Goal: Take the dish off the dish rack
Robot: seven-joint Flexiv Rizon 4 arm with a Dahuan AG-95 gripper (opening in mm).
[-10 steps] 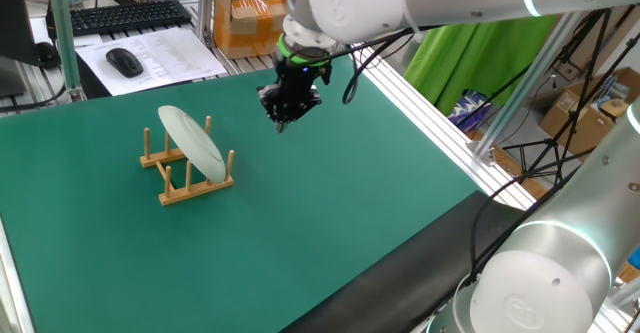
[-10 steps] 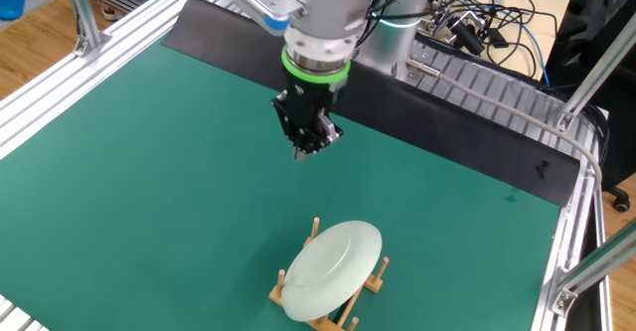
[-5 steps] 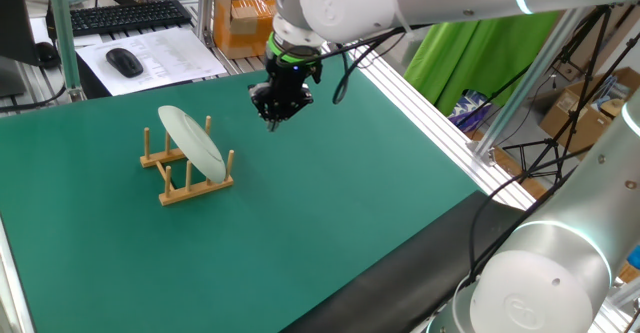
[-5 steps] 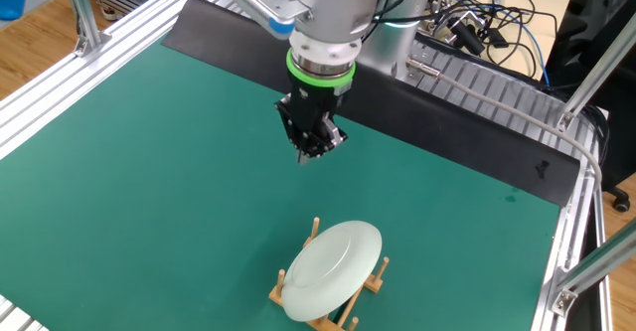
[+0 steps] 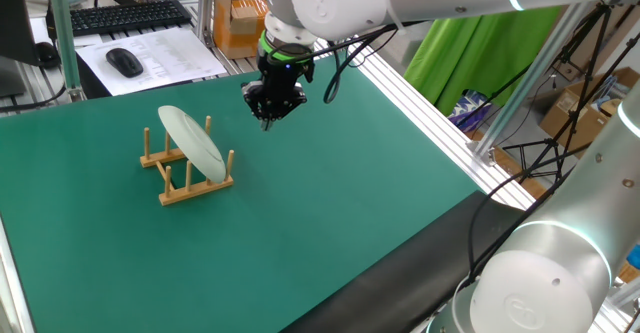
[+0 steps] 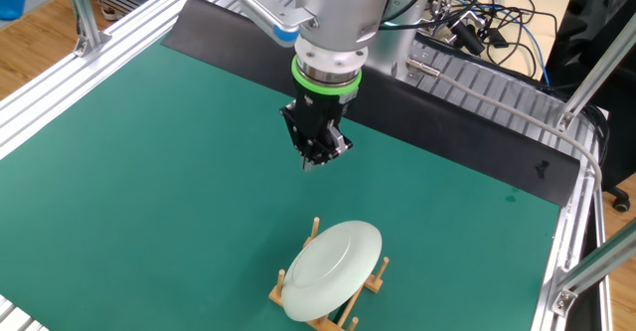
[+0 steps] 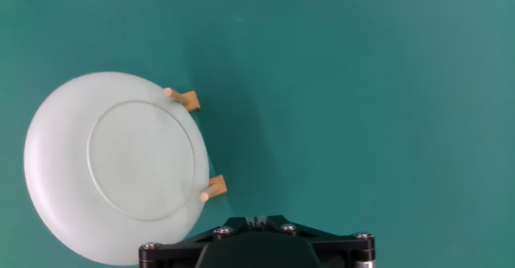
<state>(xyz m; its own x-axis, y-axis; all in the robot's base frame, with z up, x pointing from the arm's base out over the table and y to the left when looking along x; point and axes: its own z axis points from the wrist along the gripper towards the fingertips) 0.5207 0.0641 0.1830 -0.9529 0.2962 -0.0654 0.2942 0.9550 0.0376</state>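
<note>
The dish [image 5: 193, 141] is a pale greenish-white plate that stands tilted on edge in the small wooden dish rack [image 5: 196, 189] on the green mat. It also shows in the other fixed view [image 6: 330, 269] and at the left of the hand view [image 7: 113, 167], where two rack pegs [image 7: 191, 101] stick out beside its rim. My gripper [image 5: 267, 123] hangs in the air above the mat, to the right of the dish and apart from it. Its fingers come together to a narrow tip [image 6: 309, 165] with nothing between them. The hand view shows only the gripper's black base.
A keyboard [image 5: 125, 15], a mouse [image 5: 124, 62] and papers lie on a desk beyond the mat's far edge. A cardboard box [image 5: 245, 18] stands behind the arm. Aluminium frame rails [image 6: 60, 92] border the mat, and cables [image 6: 477, 28] lie past its edge.
My gripper has moved sideways above the mat toward the dish rack, still shut. The dish and rack have not moved.
</note>
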